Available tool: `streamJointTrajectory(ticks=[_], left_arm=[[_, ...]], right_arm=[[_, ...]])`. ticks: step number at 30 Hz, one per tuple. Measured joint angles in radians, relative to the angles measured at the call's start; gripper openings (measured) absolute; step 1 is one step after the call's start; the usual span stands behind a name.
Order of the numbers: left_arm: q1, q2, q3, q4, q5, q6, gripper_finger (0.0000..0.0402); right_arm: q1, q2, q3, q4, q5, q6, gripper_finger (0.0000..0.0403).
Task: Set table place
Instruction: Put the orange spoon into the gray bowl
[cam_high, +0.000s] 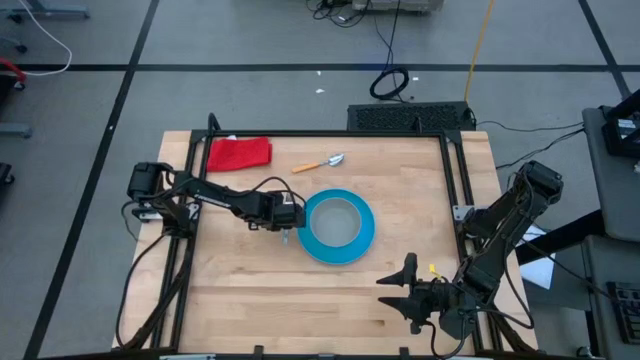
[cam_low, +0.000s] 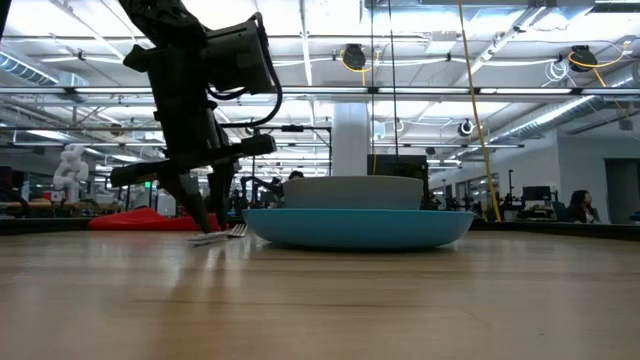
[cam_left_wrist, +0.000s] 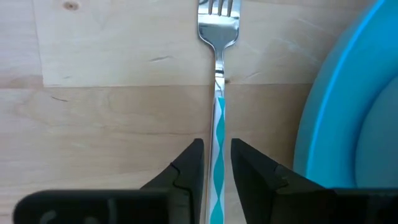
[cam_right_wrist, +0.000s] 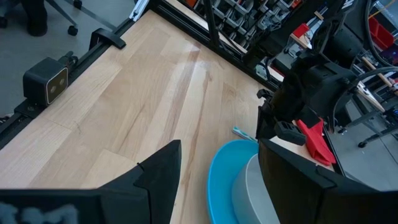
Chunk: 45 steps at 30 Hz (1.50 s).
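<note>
Fork (cam_left_wrist: 218, 93) handle between left tool (cam_left_wrist: 216, 163) fingers

We see a round bright-blue plate (cam_high: 340, 227) lying flat near the middle of the light-wood surface (cam_high: 250, 290), with a smaller grey bowl (cam_high: 335, 217) sitting upright in it. Just left of the plate lies a silver fork (cam_left_wrist: 218, 93) with a pale teal-patterned handle, flat on the wood. Farther back, apart from the plate, we see a spoon (cam_high: 320, 164) with an orange handle lying at a slant.

Bowl (cam_high: 339, 214) in plate (cam_high: 340, 246), mid-desk (cam_high: 260, 290); fork (cam_left_wrist: 217, 118) flat just left of plate; spoon (cam_high: 320, 163) behind; cloth (cam_high: 239, 153) far-left corner
</note>
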Motion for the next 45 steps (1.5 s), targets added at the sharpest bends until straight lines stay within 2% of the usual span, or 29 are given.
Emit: streamJointTrajectory(ticks=[6, 14, 20, 29, 33, 40, 45], left_arm=[[0.000, -0.023, 0.000, -0.014, -0.034, 0.037, 0.0086], [-0.014, -0.177, 0.000, -0.033, -0.188, 0.134, 0.0085], [-0.042, -0.277, 0.000, -0.028, -0.304, 0.298, 0.0085], [-0.099, -0.338, 0.000, 0.025, -0.451, 0.592, 0.0085], [-0.104, -0.347, 0.000, 0.059, -0.471, 0.733, 0.0085], [-0.102, -0.348, 0.001, 0.125, -0.495, 0.890, 0.0085], [-0.079, -0.348, 0.001, 0.166, -0.473, 1.011, 0.0086]], right_arm=[[0.000, 0.000, 0.000, -0.008, 0.000, -0.003, 0.0203], [0.000, -0.009, 0.000, -0.007, 0.001, -0.011, 0.0203], [-0.008, -0.059, 0.000, -0.008, 0.033, -0.011, 0.0203], [-0.010, -0.143, 0.000, -0.014, 0.038, -0.032, 0.0203], [-0.010, -0.176, 0.000, -0.015, 0.039, -0.042, 0.0203], [-0.010, -0.226, 0.000, -0.014, 0.040, -0.069, 0.0203], [-0.010, -0.248, 0.000, -0.015, 0.124, -0.071, 0.0203]])
